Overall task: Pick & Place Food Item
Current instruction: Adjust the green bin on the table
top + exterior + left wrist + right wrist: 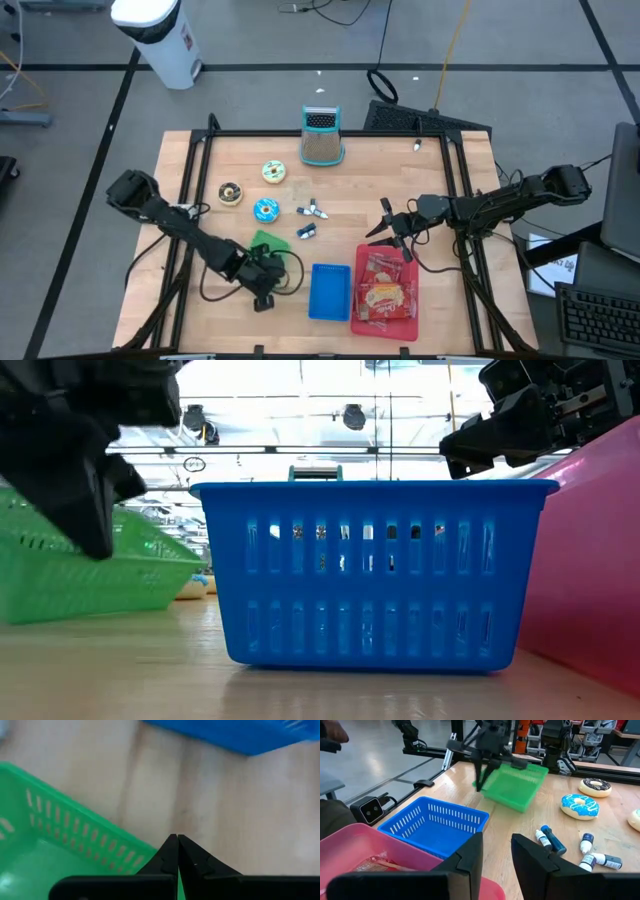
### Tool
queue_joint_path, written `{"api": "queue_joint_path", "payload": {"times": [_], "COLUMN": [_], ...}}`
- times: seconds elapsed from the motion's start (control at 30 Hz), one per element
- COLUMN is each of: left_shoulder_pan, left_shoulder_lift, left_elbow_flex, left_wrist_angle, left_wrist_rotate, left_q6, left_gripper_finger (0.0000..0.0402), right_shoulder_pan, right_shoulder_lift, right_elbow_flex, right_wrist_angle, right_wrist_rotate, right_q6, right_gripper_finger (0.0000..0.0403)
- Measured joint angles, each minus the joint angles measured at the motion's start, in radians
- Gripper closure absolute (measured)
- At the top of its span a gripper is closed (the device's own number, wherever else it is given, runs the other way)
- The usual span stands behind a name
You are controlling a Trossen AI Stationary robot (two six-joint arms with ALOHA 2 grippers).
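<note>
1. The blue basket [330,291] stands near the front edge of the counter [230,160]; no contents show in it from above or through its slotted wall in the low view.
2. The pink basket [385,290] touches the blue basket's right side and holds clear-wrapped food packets [385,290] with red and orange contents.
3. The green basket [268,246] sits just left of the blue basket, partly hidden under the left arm; its visible floor is bare in the left wrist view.
4. The left claw [265,300] hangs at the front edge of the green basket, just left of the blue basket, its fingers pressed together on the green basket's thin rim.
5. The right claw [385,225] hovers above the back end of the pink basket, behind and right of the blue basket, its fingers narrowly apart and holding nothing.
6. Behind the blue basket lie small dropper bottles [312,210] with blue caps.
7. Farther back and left of the blue basket rest three doughnuts: a blue-iced one [265,210], a chocolate one [230,194] and a white-iced one [274,172].
8. A teal-framed grater [321,136] stands at the counter's far edge, well behind the blue basket.
9. The counter is pale wood with a black frame.
10. On the grey floor beyond it, far back and left of the blue basket, stands a white bin [160,38]; black tape lines cross the floor.
</note>
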Motion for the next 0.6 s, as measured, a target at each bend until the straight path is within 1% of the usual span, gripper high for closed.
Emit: {"api": "queue_joint_path", "payload": {"times": [0.1,0.2,0.27,0.33,0.47,0.53,0.6], "left_shoulder_pan": [-0.016,-0.027,-0.027,-0.025,-0.026,-0.026,-0.025], "left_shoulder_lift": [-0.026,-0.054,-0.057,-0.058,-0.058,-0.058,-0.058], "left_elbow_flex": [0.046,0.098,0.129,0.155,0.157,0.136,0.1], "left_wrist_angle": [0.012,-0.003,-0.108,-0.274,-0.564,-0.634,-0.621], "left_wrist_rotate": [-0.073,-0.086,-0.098,-0.126,-0.138,-0.134,-0.123], "left_q6": [0.053,0.112,0.108,0.07,-0.074,-0.123,-0.142], "left_gripper_finger": [0.0399,0.04,0.04,0.04,0.04,0.04,0.04], "right_shoulder_pan": [0.0,0.0,0.0,0.0,0.0,0.0,0.0], "right_shoulder_lift": [0.0,0.0,0.0,0.0,0.0,0.0,0.0], "right_elbow_flex": [0.0,0.0,0.0,0.0,0.0,0.0,0.0], "right_wrist_angle": [-0.005,-0.005,0.0,-0.003,-0.005,-0.006,-0.005], "right_wrist_rotate": [0.0,0.0,0.0,0.0,0.0,0.0,0.0], "right_q6": [0.0,0.0,0.0,0.0,0.0,0.0,0.0], "right_gripper_finger": [0.0312,0.0312,0.0312,0.0312,0.0312,0.0312,0.0312]}}
